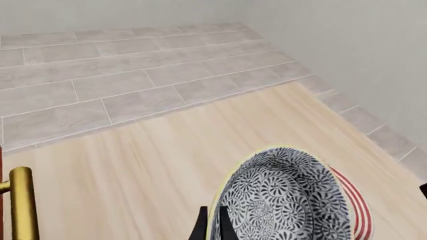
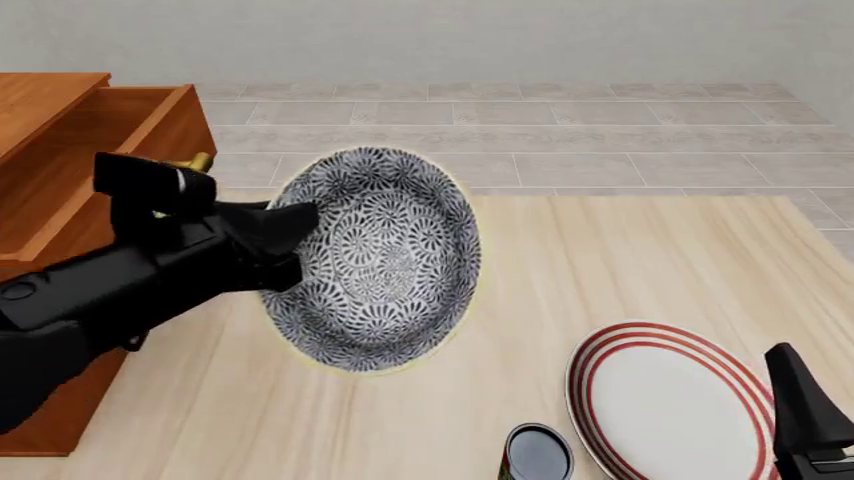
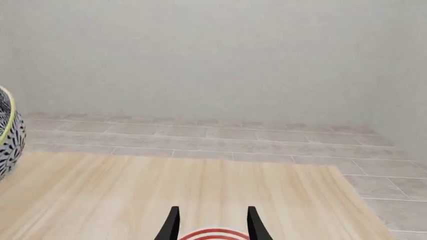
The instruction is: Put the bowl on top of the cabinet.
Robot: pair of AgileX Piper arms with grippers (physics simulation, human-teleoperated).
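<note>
Light is even and bright across all three of my views; no single source shows. Flat, diffuse render look. The table (image 2: 641, 260) reads pale and clean, with no hard shadows under the plate (image 2: 674, 400) or the can (image 2: 537, 455). The bowl (image 2: 380, 260) casts no clear shadow either. My left arm is near-black, its detail lost in the dark. No glare and no motion blur. Focus is sharp near to far, down to the floor tiles (image 1: 133, 75). Slight jagged edges on the brass handle (image 1: 23, 202). No bending at the frame edges.
</note>
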